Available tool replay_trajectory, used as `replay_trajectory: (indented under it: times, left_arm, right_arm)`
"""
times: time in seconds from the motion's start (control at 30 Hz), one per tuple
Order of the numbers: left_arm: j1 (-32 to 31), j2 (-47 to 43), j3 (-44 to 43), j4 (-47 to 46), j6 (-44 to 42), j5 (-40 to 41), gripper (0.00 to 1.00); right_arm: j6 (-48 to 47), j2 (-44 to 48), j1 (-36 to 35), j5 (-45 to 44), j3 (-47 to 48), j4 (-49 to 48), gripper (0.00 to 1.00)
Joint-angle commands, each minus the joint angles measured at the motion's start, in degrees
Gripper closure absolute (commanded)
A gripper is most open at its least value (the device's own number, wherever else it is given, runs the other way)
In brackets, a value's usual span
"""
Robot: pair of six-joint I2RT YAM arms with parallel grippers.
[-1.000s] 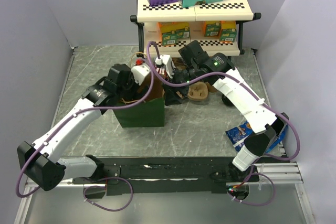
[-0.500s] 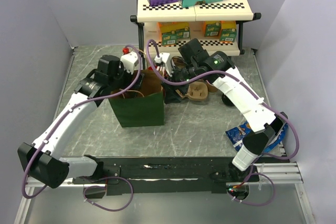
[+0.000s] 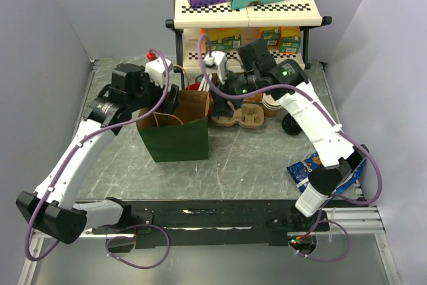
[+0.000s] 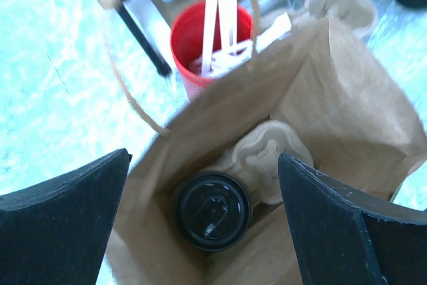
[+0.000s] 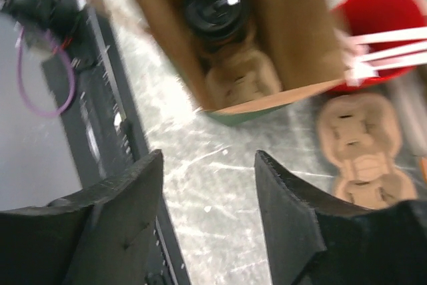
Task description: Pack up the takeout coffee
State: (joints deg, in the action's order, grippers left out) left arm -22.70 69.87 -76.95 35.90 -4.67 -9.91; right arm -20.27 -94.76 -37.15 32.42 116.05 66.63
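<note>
Looking down past the left gripper (image 4: 203, 165), its fingers are spread wide with nothing between them, hanging over the mouth of the bag (image 4: 347, 85). The coffee (image 4: 212, 210) stands upright at the bottom of the bag, straight below that gripper and between its two fingers in the wrist view. Only its top shows from here: a round, glossy black lid with a raised rim and a small moulded tab near the middle. The cup wall under it is hidden. A pale pulp carrier (image 4: 270, 155) holds the coffee in the bag, its other well empty on the right-finger side.

Beyond the gripper, outside the bag and against its far wall, stands a red cup (image 4: 193, 45) holding white stirrers (image 4: 220, 11).

The right gripper (image 5: 208, 178) is also parted and empty, held above the surface (image 3: 253, 158) near the bag's far right corner. A second carrier (image 5: 363, 141) lies on the surface off to its side. The view from that wrist is blurred.
</note>
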Motion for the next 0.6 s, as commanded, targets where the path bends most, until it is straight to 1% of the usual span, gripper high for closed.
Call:
replay_trajectory:
  times: [0.0, 0.13, 0.23, 0.33, 0.43, 0.53, 0.57]
  left_arm:
    - [1.1, -3.2, -5.6, -2.5, -0.2, -1.1, 0.01]
    - [2.0, -3.2, -8.3, -2.9, -4.5, 2.5, 0.01]
    - [4.1, -3.7, -8.8, -1.5, -5.5, 2.8, 0.01]
    - [5.8, -4.4, -8.3, 1.8, -5.4, 0.2, 0.01]
    - [7.6, -5.5, -6.6, 3.4, -4.6, 0.3, 0.01]
    - [10.3, -6.8, -6.0, 6.5, -3.5, 0.2, 0.03]
    - [11.4, -7.1, -5.8, 9.3, -3.3, -0.4, 0.04]
  right_arm:
    - [5.0, 1.6, 5.2, -0.9, 1.6, -10.6, 0.38]
    - [8.2, 2.2, 7.5, -4.9, -0.6, -17.7, 0.42]
    - [9.6, 0.8, 8.1, -6.0, -2.5, -21.8, 0.42]
    - [12.3, -2.3, 8.3, -6.6, -1.7, -23.6, 0.43]
    - [13.9, -5.1, 8.5, -6.5, -0.5, -24.8, 0.44]
    - [13.9, -6.7, 8.7, -6.1, 1.0, -25.0, 0.44]
    - [13.8, -6.9, 8.6, -6.1, 1.5, -24.8, 0.44]
